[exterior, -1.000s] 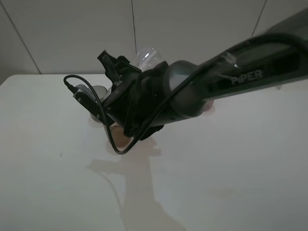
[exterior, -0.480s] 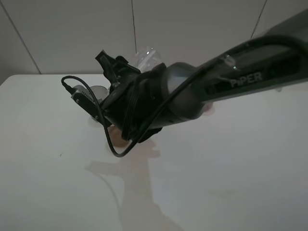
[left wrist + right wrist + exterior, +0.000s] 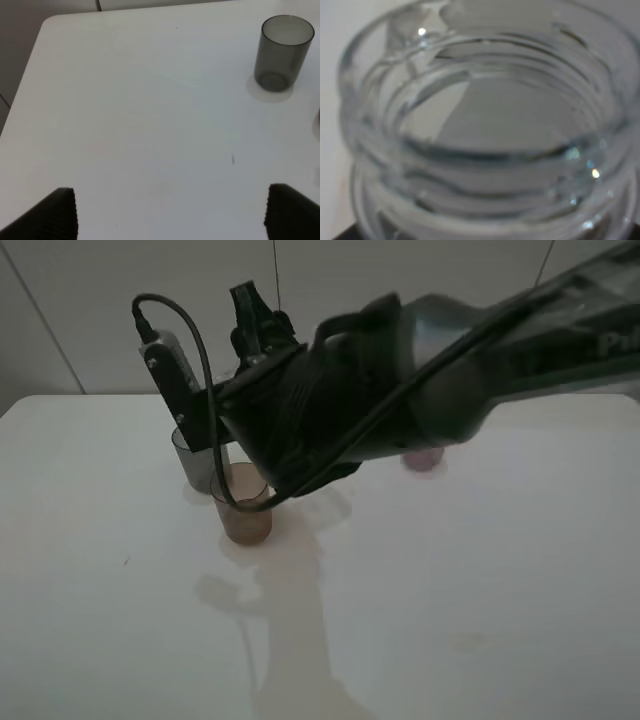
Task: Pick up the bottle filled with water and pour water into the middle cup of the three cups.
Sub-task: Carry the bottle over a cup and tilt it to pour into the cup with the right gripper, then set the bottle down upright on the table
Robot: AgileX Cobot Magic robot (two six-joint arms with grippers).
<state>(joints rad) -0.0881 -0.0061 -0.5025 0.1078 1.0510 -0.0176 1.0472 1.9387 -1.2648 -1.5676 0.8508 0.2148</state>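
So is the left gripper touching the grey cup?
Apart. The left wrist view shows table between the left gripper and the grey cup.

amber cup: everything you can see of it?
The amber cup is a translucent brown tumbler, straight-sided, no handle. It stands upright on the white table, close beside the grey cup and nearer the camera; whether they touch is unclear. A black cable hangs across its rim in the high view. No water level is discernible.
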